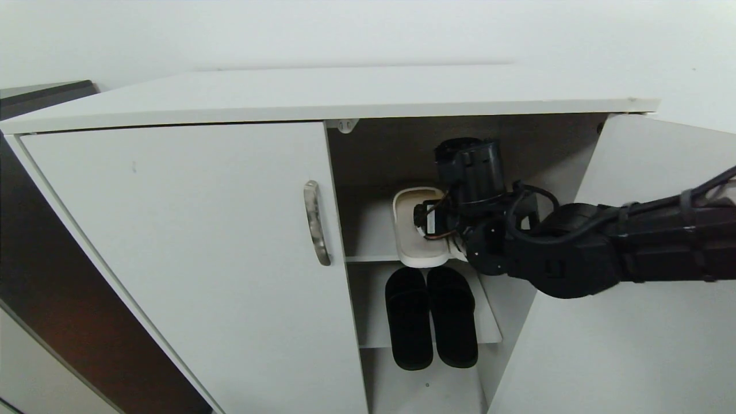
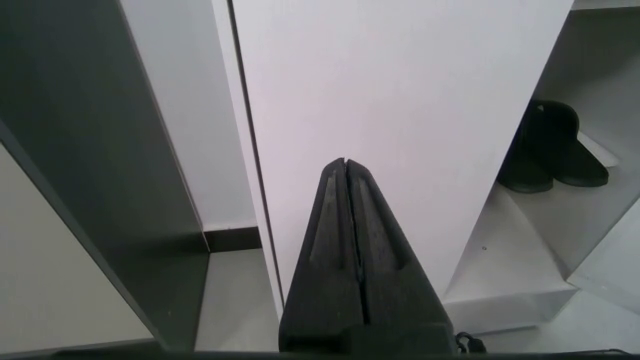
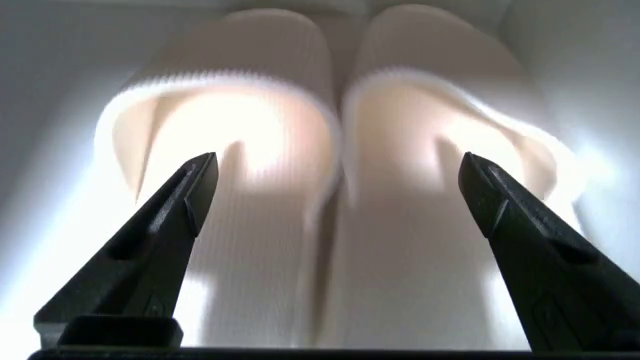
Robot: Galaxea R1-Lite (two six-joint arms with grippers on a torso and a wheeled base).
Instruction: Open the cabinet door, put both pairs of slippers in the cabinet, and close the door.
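Note:
The white cabinet (image 1: 172,241) has its right door (image 1: 632,322) swung open and its left door shut. A pair of black slippers (image 1: 431,325) lies on the lower shelf and also appears as black slippers (image 2: 550,150) in the left wrist view. A pair of cream slippers (image 1: 411,230) rests side by side on the upper shelf, seen close as cream slippers (image 3: 340,180). My right gripper (image 3: 340,175) is open inside the cabinet, its fingers spread wide just above the cream pair and holding nothing. My left gripper (image 2: 346,170) is shut and empty, low in front of the closed left door.
A metal handle (image 1: 316,230) sits on the closed left door. A dark panel (image 1: 52,241) stands left of the cabinet, with a narrow gap and floor (image 2: 235,290) beside it. The open right door stands close alongside my right arm.

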